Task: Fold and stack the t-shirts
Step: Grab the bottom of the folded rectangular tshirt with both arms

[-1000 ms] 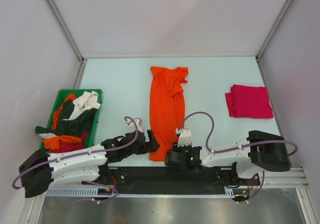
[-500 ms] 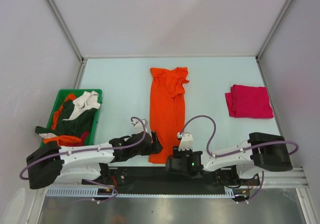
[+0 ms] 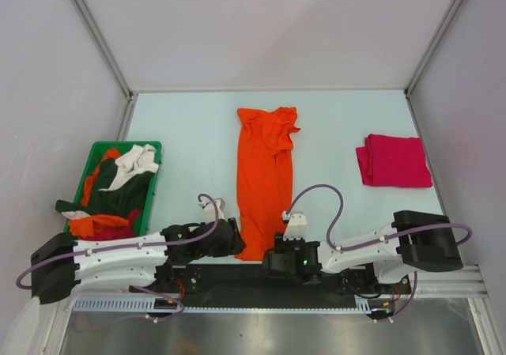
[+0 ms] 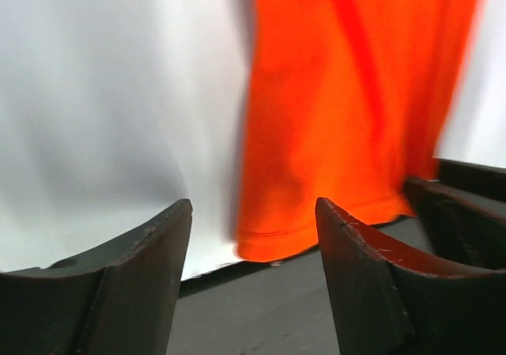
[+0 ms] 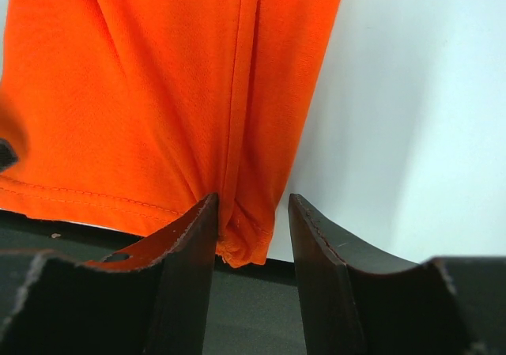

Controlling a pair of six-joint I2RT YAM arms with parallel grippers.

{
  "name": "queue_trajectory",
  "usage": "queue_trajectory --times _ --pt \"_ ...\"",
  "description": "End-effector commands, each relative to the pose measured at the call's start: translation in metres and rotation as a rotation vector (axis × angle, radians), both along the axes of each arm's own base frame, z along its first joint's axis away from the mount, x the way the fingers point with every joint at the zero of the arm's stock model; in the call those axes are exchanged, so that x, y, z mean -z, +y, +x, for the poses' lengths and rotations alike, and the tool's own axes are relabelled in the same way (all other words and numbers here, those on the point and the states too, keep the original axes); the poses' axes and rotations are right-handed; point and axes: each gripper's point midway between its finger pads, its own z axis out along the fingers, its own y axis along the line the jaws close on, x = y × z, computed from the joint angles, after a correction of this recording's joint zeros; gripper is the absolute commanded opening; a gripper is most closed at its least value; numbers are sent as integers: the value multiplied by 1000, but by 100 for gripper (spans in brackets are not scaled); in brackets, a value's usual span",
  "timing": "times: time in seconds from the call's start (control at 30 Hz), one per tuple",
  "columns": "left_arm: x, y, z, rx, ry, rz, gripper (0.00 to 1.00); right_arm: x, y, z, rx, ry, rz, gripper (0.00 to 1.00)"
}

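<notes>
A bright orange t-shirt (image 3: 265, 173), folded into a long strip, lies down the middle of the table, its hem at the near edge. My left gripper (image 3: 240, 242) sits just left of the hem's left corner and is open (image 4: 253, 217); the hem corner (image 4: 273, 240) lies ahead between the fingers, untouched. My right gripper (image 3: 273, 251) is at the hem's right corner, open (image 5: 251, 209), with that bunched corner (image 5: 249, 240) between the fingers and against the left finger (image 5: 194, 236). A magenta-red t-shirt (image 3: 393, 161) lies folded at the right.
A green plastic bin (image 3: 91, 153) at the left holds several crumpled shirts, dark green, cream and orange. A black rail (image 3: 237, 276) runs along the table's near edge under both grippers. White walls enclose the table.
The left gripper reached toward the hem, then drew back slightly left. The right gripper moved slightly toward the near edge, staying at the hem's right corner. The orange shirt has shifted slightly toward the near edge.
</notes>
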Motion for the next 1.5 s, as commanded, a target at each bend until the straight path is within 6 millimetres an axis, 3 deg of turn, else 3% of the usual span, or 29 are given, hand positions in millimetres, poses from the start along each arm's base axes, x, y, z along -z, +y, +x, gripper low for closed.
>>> queue_trajectory --times 0.0,0.03,0.33,0.57,0.73,0.97,1.17,1.47 --pt "22 9 -12 16 65 67 67 28 -32 -17 4 96 -129 47" --pt "30 11 -14 26 84 109 67 28 -31 -17 2 96 -132 47" --pt "25 -2 -17 84 80 153 53 28 -33 -20 11 100 -144 46" --pt "10 20 -24 73 80 176 56 26 -34 -20 18 97 -147 47" --pt "14 34 -25 53 79 211 57 26 -31 -19 15 93 -141 46" --pt "19 23 -22 73 85 247 57 25 -27 -19 2 89 -154 47" --pt "-1 8 -13 77 25 166 59 23 -28 -19 9 88 -153 47" --pt "-17 13 -11 55 -21 67 61 21 -27 -20 2 88 -158 46"
